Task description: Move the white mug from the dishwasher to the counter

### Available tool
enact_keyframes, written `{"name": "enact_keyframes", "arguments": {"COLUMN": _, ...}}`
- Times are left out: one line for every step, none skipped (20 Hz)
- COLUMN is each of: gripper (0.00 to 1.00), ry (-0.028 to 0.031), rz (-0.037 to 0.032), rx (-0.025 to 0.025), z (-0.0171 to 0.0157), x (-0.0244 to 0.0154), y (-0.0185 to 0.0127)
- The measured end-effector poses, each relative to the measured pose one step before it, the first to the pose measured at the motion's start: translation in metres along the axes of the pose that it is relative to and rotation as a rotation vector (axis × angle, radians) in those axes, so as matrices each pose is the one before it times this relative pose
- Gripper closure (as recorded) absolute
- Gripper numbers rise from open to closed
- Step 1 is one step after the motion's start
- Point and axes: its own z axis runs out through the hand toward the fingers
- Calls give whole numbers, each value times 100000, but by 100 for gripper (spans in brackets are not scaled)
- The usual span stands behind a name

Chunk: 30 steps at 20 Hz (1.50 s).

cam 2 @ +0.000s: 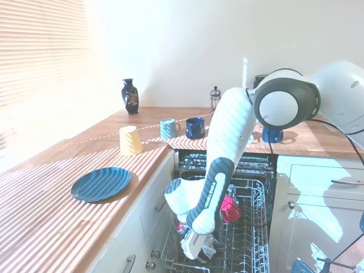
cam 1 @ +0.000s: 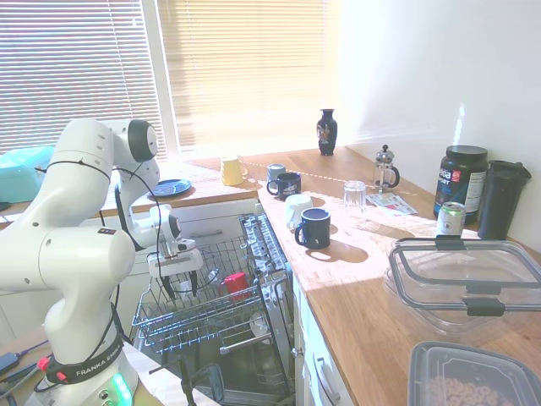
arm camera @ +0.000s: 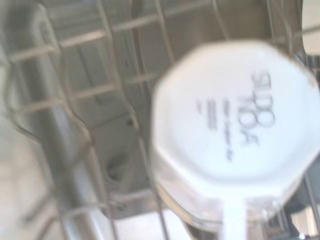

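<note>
Looking straight down through the wrist camera, I have the white mug (arm camera: 235,135) directly beneath the gripper (cam 1: 179,286), upside down in the wire rack (cam 1: 211,315) of the dishwasher (cam 1: 275,279), base up, handle pointing sideways along the wires. My gripper is spread and empty, fingers hanging just above the rack's near-left part. I judge the next move to be a plain vertical drop, then a carry to the tabletop (cam 1: 355,296).
</note>
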Motion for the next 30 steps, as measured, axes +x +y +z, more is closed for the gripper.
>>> {"name": "enact_keyframes", "arguments": {"gripper": 100, "ry": -175, "rz": -879, "rx": -352, "z": 241, "x": 65, "y": 109}}
{"name": "enact_keyframes", "arguments": {"gripper": 100, "ry": -135, "rz": -1142, "rx": -265, "z": 183, "x": 33, "y": 72}}
{"name": "enact_keyframes", "arguments": {"gripper": 100, "ry": -92, "rz": -1245, "rx": -87, "z": 107, "x": -32, "y": 0}}
{"name": "enact_keyframes", "arguments": {"gripper": 100, "ry": -45, "rz": -1113, "rx": -17, "z": 47, "x": -23, "y": -16}}
{"name": "enact_keyframes", "arguments": {"gripper": 100, "ry": 30, "rz": -941, "rx": 60, "z": -21, "x": -30, "y": -64}}
{"name": "enact_keyframes", "arguments": {"gripper": 100, "ry": -7, "rz": -840, "rx": 90, "z": -23, "x": -37, "y": -104}}
{"name": "enact_keyframes", "arguments": {"gripper": 100, "ry": -125, "rz": -618, "rx": 106, "z": 60, "x": 41, "y": -145}}
{"name": "enact_keyframes", "arguments": {"gripper": 100, "ry": -454, "rz": -498, "rx": -59, "z": 106, "x": -31, "y": -151}}
{"name": "enact_keyframes", "arguments": {"gripper": 100, "ry": -394, "rz": -265, "rx": -129, "z": 33, "x": 6, "y": -162}}
{"name": "enact_keyframes", "arguments": {"gripper": 100, "ry": -69, "rz": -276, "rx": -78, "z": -26, "x": 93, "y": -174}}
{"name": "enact_keyframes", "arguments": {"gripper": 100, "ry": -109, "rz": -274, "rx": -300, "z": -24, "x": 86, "y": -106}}
{"name": "enact_keyframes", "arguments": {"gripper": 100, "ry": -75, "rz": -136, "rx": -267, "z": -55, "x": 123, "y": -101}}
{"name": "enact_keyframes", "arguments": {"gripper": 100, "ry": 31, "rz": -198, "rx": -102, "z": -33, "x": 81, "y": -83}}
{"name": "enact_keyframes", "arguments": {"gripper": 100, "ry": -147, "rz": -159, "rx": -460, "z": -16, "x": 57, "y": -68}}
{"name": "enact_keyframes", "arguments": {"gripper": 100, "ry": -117, "rz": -240, "rx": -404, "z": -26, "x": 40, "y": -57}}
{"name": "enact_keyframes", "arguments": {"gripper": 100, "ry": -8, "rz": -175, "rx": -184, "z": -55, "x": 62, "y": -84}}
{"name": "enact_keyframes", "arguments": {"gripper": 100, "ry": -90, "rz": -181, "rx": -360, "z": -38, "x": 57, "y": -103}}
{"name": "enact_keyframes", "arguments": {"gripper": 100, "ry": -129, "rz": -246, "rx": -400, "z": 7, "x": 14, "y": -121}}
{"name": "enact_keyframes", "arguments": {"gripper": 100, "ry": -151, "rz": -250, "rx": -321, "z": 27, "x": -46, "y": -172}}
{"name": "enact_keyframes", "arguments": {"gripper": 100, "ry": -238, "rz": -280, "rx": -380, "z": 78, "x": -73, "y": -208}}
{"name": "enact_keyframes", "arguments": {"gripper": 100, "ry": -161, "rz": -330, "rx": -396, "z": 119, "x": -88, "y": -245}}
{"name": "enact_keyframes", "arguments": {"gripper": 100, "ry": -60, "rz": -388, "rx": -406, "z": 176, "x": -130, "y": -240}}
{"name": "enact_keyframes", "arguments": {"gripper": 100, "ry": -156, "rz": -348, "rx": -549, "z": 214, "x": -129, "y": -194}}
{"name": "enact_keyframes", "arguments": {"gripper": 100, "ry": -25, "rz": -237, "rx": -243, "z": 188, "x": -59, "y": -173}}
{"name": "enact_keyframes", "arguments": {"gripper": 100, "ry": 27, "rz": 72, "rx": -107, "z": 110, "x": 85, "y": -43}}
{"name": "enact_keyframes", "arguments": {"gripper": 100, "ry": 71, "rz": 99, "rx": -33, "z": 26, "x": 104, "y": -38}}
{"name": "enact_keyframes", "arguments": {"gripper": 100, "ry": -76, "rz": 8, "rx": -186, "z": 11, "x": 19, "y": -18}}
{"name": "enact_keyframes", "arguments": {"gripper": 100, "ry": -141, "rz": 16, "rx": -292, "z": 16, "x": -5, "y": 28}}
{"name": "enact_keyframes", "arguments": {"gripper": 100, "ry": -193, "rz": 73, "rx": -427, "z": 16, "x": 2, "y": 45}}
{"name": "enact_keyframes", "arguments": {"gripper": 100, "ry": -94, "rz": 138, "rx": -296, "z": 11, "x": 46, "y": 64}}
